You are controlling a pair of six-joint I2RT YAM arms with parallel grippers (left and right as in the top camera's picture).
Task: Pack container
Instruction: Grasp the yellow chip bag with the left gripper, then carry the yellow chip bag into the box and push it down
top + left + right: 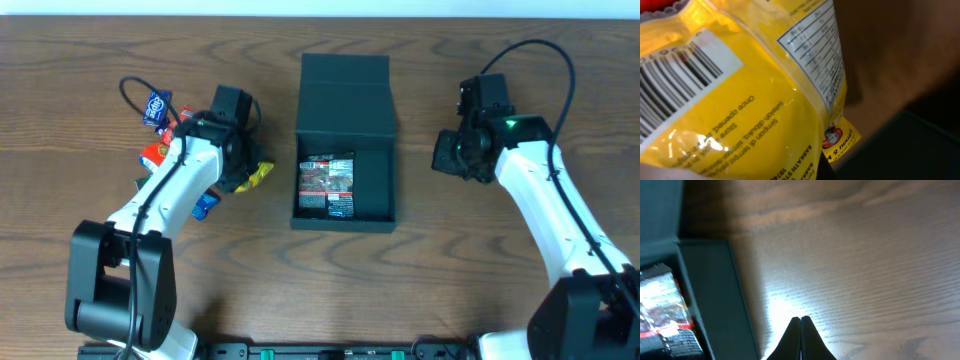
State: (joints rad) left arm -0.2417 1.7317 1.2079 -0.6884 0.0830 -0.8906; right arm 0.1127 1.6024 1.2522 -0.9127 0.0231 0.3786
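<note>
The container point(374, 180), a dark square box, stands open at the table's centre with its flap lid point(345, 95) folded back. A red, black and white snack packet point(328, 187) lies flat inside it. To its left my left gripper point(240, 165) is shut on a yellow packet point(260, 175). That yellow packet point(750, 110) fills the left wrist view and hides the fingers. My right gripper point(447, 152) hovers right of the box. It is shut and holds nothing point(800, 319), above bare wood beside the container's wall point(715, 290).
A pile of snack packets lies at the left: a blue one point(158, 107), a red and orange one point(155, 155), and a small blue one point(205, 205) under my left arm. A black cable point(130, 95) loops beside them.
</note>
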